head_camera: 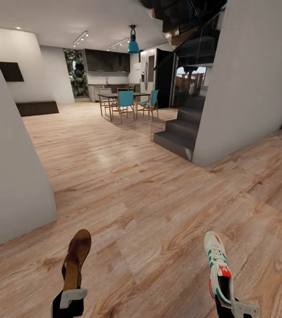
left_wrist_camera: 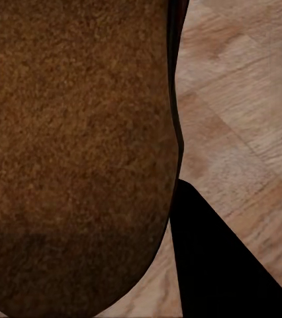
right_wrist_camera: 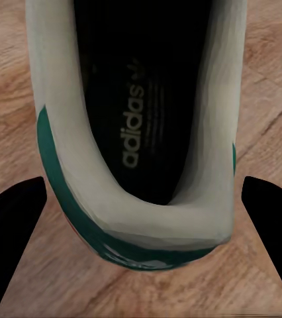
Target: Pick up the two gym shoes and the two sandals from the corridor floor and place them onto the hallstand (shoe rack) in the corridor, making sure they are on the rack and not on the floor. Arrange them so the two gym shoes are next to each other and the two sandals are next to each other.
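One sandal sits clamped in the left end effector, one gym shoe in the right end effector.

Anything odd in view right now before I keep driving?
Nothing damaged or spilled. The left gripper carries a brown sandal, the right gripper a gym shoe, both held above the corridor floor.
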`<state>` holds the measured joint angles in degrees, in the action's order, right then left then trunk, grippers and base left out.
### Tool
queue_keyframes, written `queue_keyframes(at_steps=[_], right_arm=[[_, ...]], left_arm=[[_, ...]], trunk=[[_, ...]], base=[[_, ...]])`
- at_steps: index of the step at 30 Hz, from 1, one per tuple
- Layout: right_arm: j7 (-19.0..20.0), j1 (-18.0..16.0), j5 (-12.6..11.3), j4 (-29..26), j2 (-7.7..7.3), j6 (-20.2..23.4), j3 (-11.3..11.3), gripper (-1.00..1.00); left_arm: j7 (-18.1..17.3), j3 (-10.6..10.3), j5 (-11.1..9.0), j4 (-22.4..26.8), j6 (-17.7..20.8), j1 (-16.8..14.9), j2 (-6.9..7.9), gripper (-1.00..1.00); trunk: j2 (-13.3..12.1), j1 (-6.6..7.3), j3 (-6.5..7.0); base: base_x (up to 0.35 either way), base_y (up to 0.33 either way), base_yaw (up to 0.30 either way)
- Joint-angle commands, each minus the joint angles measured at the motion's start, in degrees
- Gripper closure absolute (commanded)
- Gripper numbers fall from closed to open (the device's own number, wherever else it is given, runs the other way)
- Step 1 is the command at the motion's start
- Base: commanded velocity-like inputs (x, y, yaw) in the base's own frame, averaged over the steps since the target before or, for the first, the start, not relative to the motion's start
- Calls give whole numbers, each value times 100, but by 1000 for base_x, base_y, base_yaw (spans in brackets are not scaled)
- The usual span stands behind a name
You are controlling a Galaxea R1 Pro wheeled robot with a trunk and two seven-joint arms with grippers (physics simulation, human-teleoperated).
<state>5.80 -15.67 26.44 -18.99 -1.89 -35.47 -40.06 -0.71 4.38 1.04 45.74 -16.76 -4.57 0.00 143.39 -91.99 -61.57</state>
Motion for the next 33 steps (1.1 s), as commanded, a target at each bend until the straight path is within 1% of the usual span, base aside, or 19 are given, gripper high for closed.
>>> queue_keyframes(at_steps=[1, 12, 27, 33], right_arm=[[57, -6, -3, 6, 19, -21, -54, 100], [45, -6, 1, 11, 54, -14, -54, 100], [44, -6, 1, 18, 57, -10, -54, 100], [44, -6, 1, 23, 58, -7, -54, 100]], left_arm=[[-8, 10, 32, -2, -12, -1, -1, 100], [-8, 1, 38, -4, -12, -1, -7, 100], [-9, 1, 50, -4, -12, -1, -9, 100], [-15, -3, 56, -4, -22, -1, -5, 100]], trunk=[[0, 4, 20], [-15, 32, 268], [-616, 361, 537], [-616, 361, 537]], base=[[0, 0, -281], [0, 0, -296], [0, 0, -300], [0, 0, -300]])
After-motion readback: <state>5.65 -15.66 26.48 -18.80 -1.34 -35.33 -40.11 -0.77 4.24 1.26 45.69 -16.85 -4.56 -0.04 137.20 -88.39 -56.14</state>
